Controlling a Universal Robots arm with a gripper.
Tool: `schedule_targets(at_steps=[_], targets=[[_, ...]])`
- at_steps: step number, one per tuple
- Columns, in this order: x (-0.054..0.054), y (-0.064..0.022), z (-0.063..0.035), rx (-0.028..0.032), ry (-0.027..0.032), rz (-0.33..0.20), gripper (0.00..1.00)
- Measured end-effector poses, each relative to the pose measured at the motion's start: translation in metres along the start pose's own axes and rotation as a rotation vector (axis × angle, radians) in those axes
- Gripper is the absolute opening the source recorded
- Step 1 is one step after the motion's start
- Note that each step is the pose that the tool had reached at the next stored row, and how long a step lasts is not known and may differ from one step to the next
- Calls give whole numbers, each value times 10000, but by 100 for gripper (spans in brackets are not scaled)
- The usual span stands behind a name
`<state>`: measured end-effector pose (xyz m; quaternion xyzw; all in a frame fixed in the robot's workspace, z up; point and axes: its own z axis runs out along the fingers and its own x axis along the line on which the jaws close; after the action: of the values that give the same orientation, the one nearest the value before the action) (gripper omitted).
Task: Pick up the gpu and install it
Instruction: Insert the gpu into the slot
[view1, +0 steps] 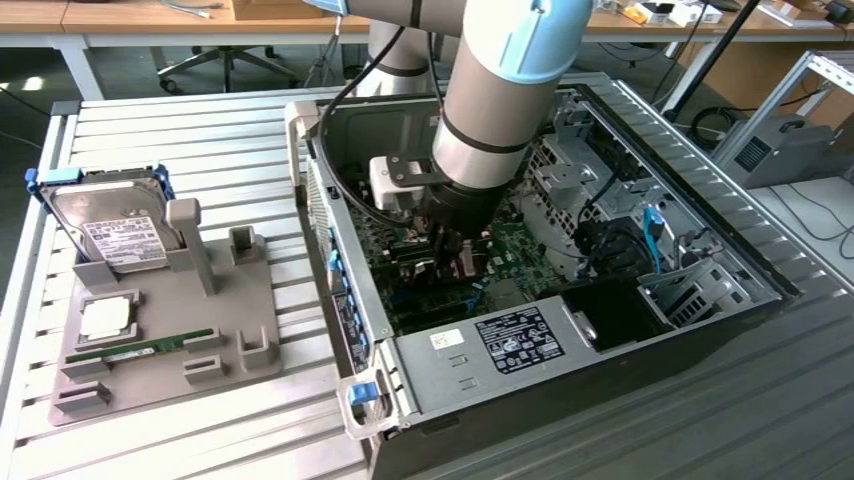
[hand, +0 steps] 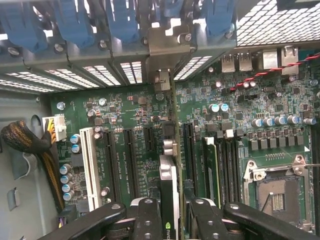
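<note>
My arm is down inside the open computer case (view1: 694, 300), which lies on its side on the slatted counter (view1: 174, 130). My claw (hand: 172, 212) is clamped narrow on the gpu (hand: 169, 185), 1 finger (hand: 146, 220) on each flat side of the card, and I see it edge-on, standing upright between them. Its far end reaches the silvery bracket (hand: 162, 80) at the back wall of the case, right under the row of blue slot latches (hand: 120, 22). The card's lower edge sits over the green motherboard (hand: 240, 130), in line with the long black slots (hand: 131, 155); whether it is fully seated in one I cannot tell from here. A white slot (hand: 89, 167) stands off to one side of the card, the bare processor socket (hand: 274, 195) to the other, and a braided cable bundle (hand: 27, 142) curls by the case wall.

In the exterior view my claw (view1: 447, 262) is low over the board, mid-case. Out on the counter at the exterior view's left, the grey parts stand (view1: 180, 330) carries the silver hard drive (view1: 114, 225) in its blue frame, leaning upright, a square chip (view1: 104, 318) below it, and the green memory stick (view1: 140, 350) lying flat
</note>
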<state>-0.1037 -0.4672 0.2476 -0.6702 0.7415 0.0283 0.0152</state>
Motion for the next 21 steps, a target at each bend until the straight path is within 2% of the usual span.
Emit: schedule_targets(at_steps=[21], targets=[[1,1,9,5,-3,73,27]])
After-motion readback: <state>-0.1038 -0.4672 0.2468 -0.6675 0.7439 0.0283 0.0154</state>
